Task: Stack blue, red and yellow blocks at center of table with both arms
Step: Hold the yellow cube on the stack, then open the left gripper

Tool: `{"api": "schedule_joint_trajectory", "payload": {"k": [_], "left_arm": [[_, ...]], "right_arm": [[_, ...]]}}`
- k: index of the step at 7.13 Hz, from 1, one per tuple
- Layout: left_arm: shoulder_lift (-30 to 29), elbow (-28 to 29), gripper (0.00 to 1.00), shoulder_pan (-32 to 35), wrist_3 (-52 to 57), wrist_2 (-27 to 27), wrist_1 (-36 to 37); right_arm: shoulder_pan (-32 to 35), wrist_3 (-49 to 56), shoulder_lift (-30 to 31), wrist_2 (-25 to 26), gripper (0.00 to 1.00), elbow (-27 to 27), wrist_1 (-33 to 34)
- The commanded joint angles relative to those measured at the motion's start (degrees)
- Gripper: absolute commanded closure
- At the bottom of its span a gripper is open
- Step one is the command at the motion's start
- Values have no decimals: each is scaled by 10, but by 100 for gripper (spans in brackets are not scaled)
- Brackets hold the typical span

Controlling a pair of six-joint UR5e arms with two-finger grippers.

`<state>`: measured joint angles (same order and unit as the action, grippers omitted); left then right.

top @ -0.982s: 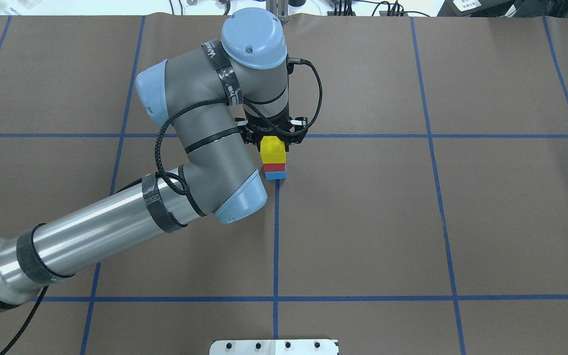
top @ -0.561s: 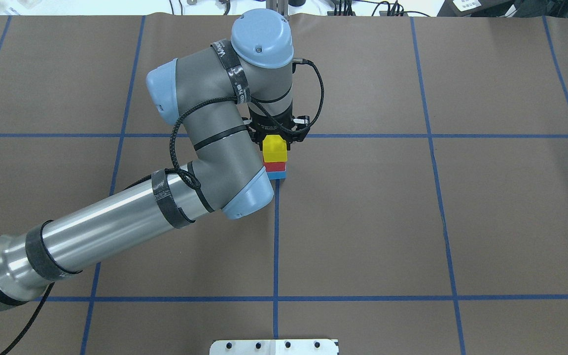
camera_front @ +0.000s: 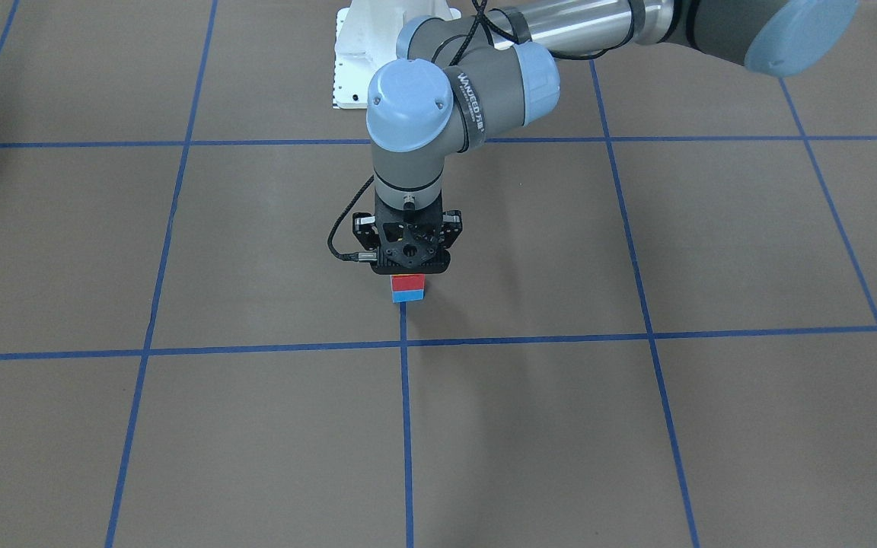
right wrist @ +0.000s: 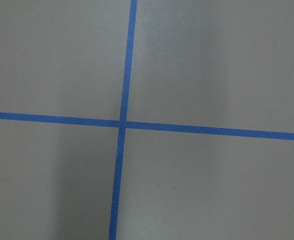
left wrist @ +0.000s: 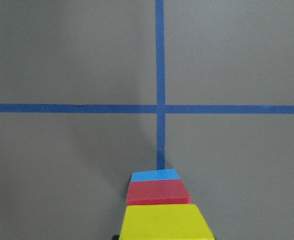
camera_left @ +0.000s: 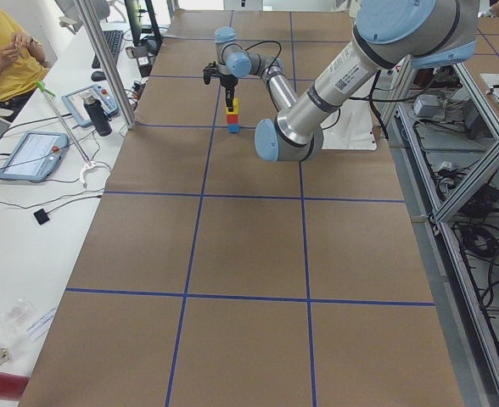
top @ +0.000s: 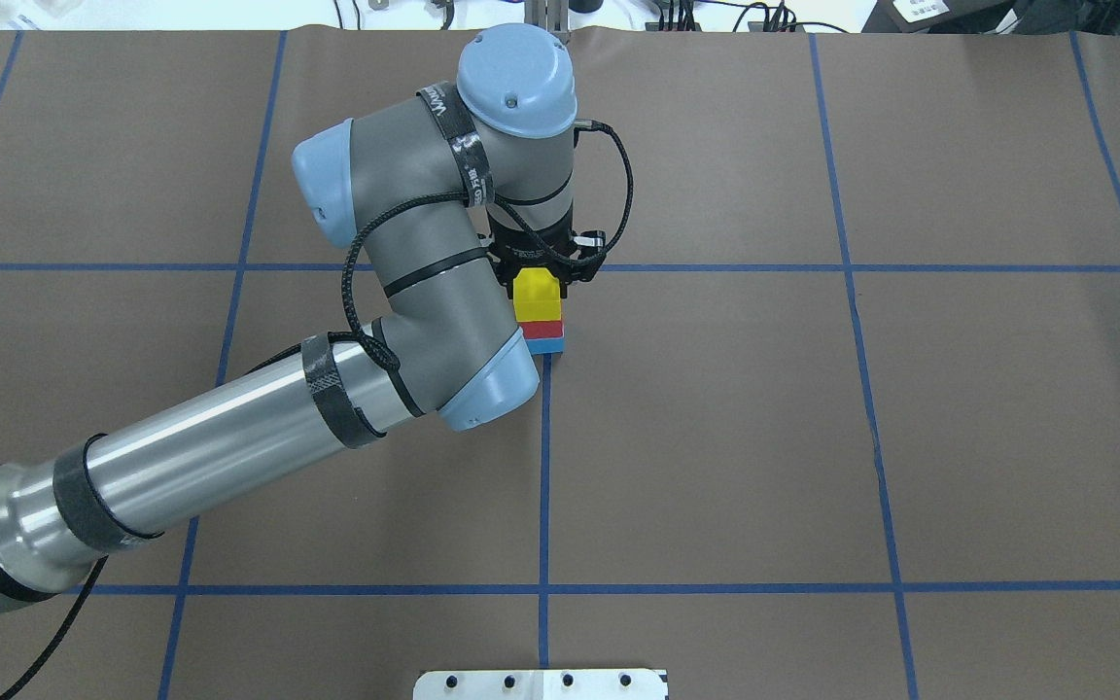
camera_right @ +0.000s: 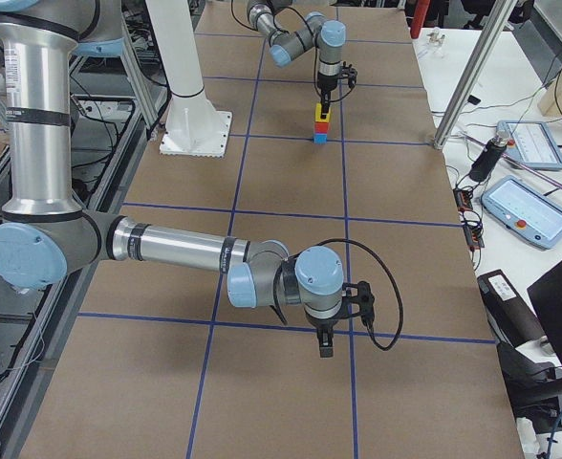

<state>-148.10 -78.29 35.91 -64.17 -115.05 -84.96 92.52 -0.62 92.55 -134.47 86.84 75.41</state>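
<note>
A yellow block [top: 538, 295] sits on a red block [top: 542, 331], which sits on a blue block [top: 545, 345], by the central tape crossing. My left gripper [top: 538, 280] stands straight above the stack, shut on the yellow block. In the front-facing view the gripper [camera_front: 408, 265] hides the yellow block; only red [camera_front: 408, 281] and blue [camera_front: 408, 295] show. The left wrist view shows yellow [left wrist: 162, 222], red [left wrist: 158, 192] and blue [left wrist: 154, 175] in line. My right gripper [camera_right: 324, 346] hangs over bare table far from the stack, and I cannot tell whether it is open.
The brown table carries a blue tape grid [top: 543, 467]. A white robot base plate [top: 541, 683] is at the near edge. Tablets [camera_right: 525, 206] and metal posts [camera_right: 463, 76] stand off the table's far side.
My left arm's elbow and wrist shifted a little to the right. The yellow block, slightly offset over the red one 0.6 s ago, now lines up with the stack.
</note>
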Motion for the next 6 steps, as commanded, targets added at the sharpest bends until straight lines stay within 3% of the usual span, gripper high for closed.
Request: {"api": "schedule_joint_trajectory", "payload": {"k": [1,6], "left_arm": [[0,1,53,0,-1,1,1],[-2,0,42,0,-2,2,2]], "right_arm": [[-1,1,0,0,0,0,0],[0,1,-1,0,0,0,0]]}}
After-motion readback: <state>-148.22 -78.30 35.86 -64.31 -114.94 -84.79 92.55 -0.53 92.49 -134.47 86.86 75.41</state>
